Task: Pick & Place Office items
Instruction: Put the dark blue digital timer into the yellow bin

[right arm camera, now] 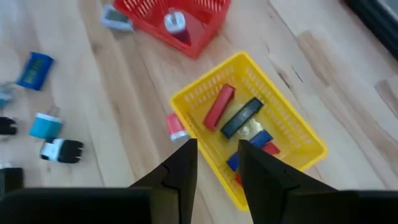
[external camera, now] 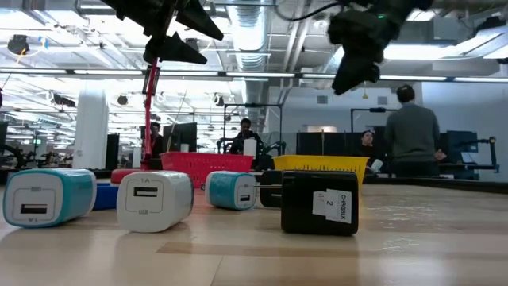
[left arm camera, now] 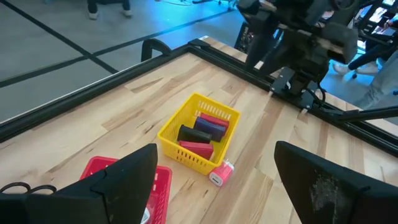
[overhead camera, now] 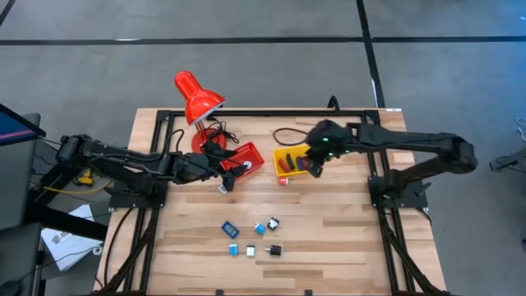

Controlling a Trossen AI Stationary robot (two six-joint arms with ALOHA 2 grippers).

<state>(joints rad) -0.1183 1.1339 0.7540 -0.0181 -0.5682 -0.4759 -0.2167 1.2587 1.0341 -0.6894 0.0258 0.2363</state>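
1. Left gripper (overhead camera: 228,175) sits just off the red basket's (overhead camera: 245,159) near-left corner, fingers spread wide with nothing between them — clearly empty in its own wrist view
2. Right gripper (overhead camera: 316,161) hangs over the yellow basket (overhead camera: 283,153), at its right side. Fingers (right arm camera: 179,168) are nearly together with only a narrow gap, and I can't see anything held there
3. Yellow basket already has a few office items in it (right arm camera: 239,118) — a red bar, a black bar, something blue and another red bit
4. One small red and white piece (overhead camera: 283,181) lies on the table just beside the yellow basket's near edge
5. Red basket holds a small white piece (right arm camera: 175,22); a little grey-blue one (right arm camera: 115,18) lies on the wood right next to it, though it's blurry so hard to say exactly what it is
6. The rest are clustered at the near middle of the table (overhead camera: 329,230): blue flat piece (overhead camera: 229,228), cyan block (overhead camera: 260,228), white one (overhead camera: 250,251), black cube (overhead camera: 275,250)
7. Red desk lamp (overhead camera: 196,99) stands at the far left, behind the red basket
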